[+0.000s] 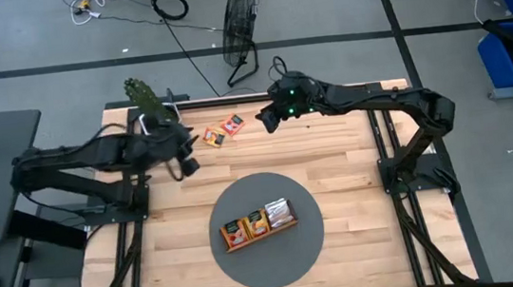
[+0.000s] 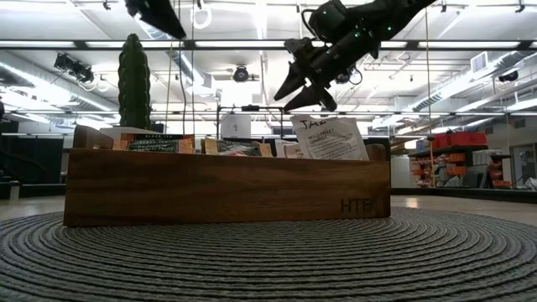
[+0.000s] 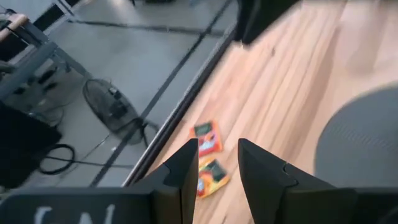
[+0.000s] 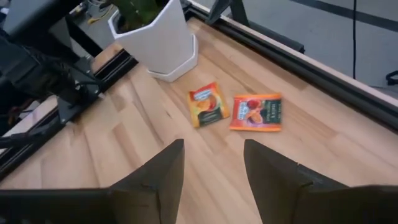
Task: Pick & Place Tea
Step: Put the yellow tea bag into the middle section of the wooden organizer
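Two orange-red tea sachets lie flat on the wooden table near its far edge; the right wrist view shows them as well. My right gripper hovers just to their right, open and empty, tilted down toward them. My left gripper hangs above the table on the sachets' near left side, also open with nothing between its fingers; the sachets show beyond its fingertips. More tea stands upright in a brown wooden tray.
The tray rests on a round grey mat in the near middle of the table. A white pot with a green cactus stands at the far left corner, close to the sachets. A fan is on the floor beyond the far edge.
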You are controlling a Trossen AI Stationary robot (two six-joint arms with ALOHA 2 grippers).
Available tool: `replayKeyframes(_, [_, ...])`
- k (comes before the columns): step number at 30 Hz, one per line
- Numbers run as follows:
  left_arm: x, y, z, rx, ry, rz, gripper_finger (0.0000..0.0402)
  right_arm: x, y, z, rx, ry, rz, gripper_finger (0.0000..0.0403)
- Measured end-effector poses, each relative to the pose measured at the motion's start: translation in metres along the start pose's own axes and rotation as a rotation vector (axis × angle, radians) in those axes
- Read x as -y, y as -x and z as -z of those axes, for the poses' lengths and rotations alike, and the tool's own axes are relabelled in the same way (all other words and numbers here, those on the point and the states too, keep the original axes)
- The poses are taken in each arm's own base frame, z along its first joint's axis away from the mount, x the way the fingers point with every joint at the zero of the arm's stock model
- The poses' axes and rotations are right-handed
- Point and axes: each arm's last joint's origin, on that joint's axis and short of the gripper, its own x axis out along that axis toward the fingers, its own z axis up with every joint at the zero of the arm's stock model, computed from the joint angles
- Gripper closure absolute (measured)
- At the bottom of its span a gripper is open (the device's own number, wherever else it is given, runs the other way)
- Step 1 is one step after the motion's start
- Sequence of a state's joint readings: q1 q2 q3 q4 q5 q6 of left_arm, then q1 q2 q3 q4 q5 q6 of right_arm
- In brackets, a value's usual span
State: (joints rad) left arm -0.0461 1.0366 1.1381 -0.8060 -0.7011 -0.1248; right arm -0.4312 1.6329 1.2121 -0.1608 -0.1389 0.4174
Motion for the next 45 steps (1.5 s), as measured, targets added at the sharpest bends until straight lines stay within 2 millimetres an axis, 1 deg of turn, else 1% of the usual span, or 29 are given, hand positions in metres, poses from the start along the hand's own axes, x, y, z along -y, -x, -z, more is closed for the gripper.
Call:
replayKeyframes(5, [0.012, -0.037, 0.002, -0.13, -0.124, -0.018, 0.0285, 0.003, 0.005, -0.004, 0.019, 0.038, 0.003, 0.0229])
replayKeyframes(7, [0.016, -0.053, 0.004, -0.182, -0.143, -0.04, 0.0285, 0.002, 0.007, -0.005, 0.023, 0.06, 0.002, 0.0229])
replayKeyframes(10, [0.02, -0.077, 0.01, -0.285, -0.204, -0.062, 0.0285, -0.001, 0.014, -0.009, 0.048, 0.109, -0.01, 0.0229])
replayKeyframes(13, [0.025, -0.103, 0.017, -0.379, -0.254, -0.014, 0.0278, 0.0, 0.017, -0.01, 0.048, 0.125, -0.012, 0.0229])
replayKeyframes(18, [0.03, -0.148, 0.031, -0.503, -0.259, 0.142, 0.0239, 0.002, 0.02, -0.009, 0.025, 0.146, 0.0, 0.0229])
replayKeyframes(22, [0.027, -0.183, 0.045, -0.574, -0.237, 0.11, 0.0203, 0.003, 0.02, -0.007, 0.003, 0.151, 0.008, 0.0229])
replayKeyframes(26, [0.024, -0.213, 0.059, -0.63, -0.236, 0.097, 0.018, 0.005, 0.021, -0.002, -0.053, 0.142, 0.028, 0.0229])
replayKeyframes(30, [0.026, -0.232, 0.07, -0.651, -0.256, 0.098, 0.0175, 0.007, 0.021, 0.003, -0.1, 0.134, 0.044, 0.0229])
replayKeyframes(34, [0.029, -0.245, 0.075, -0.634, -0.255, 0.097, 0.0178, 0.008, 0.021, 0.006, -0.128, 0.112, 0.055, 0.0229])
replayKeyframes(39, [0.033, -0.254, 0.078, -0.621, -0.273, 0.101, 0.0178, 0.008, 0.022, 0.007, -0.138, 0.068, 0.062, 0.0229])
replayKeyframes(45, [0.031, -0.262, 0.086, -0.657, -0.251, 0.066, 0.0178, 0.009, 0.022, 0.007, -0.139, 0.017, 0.066, 0.0229])
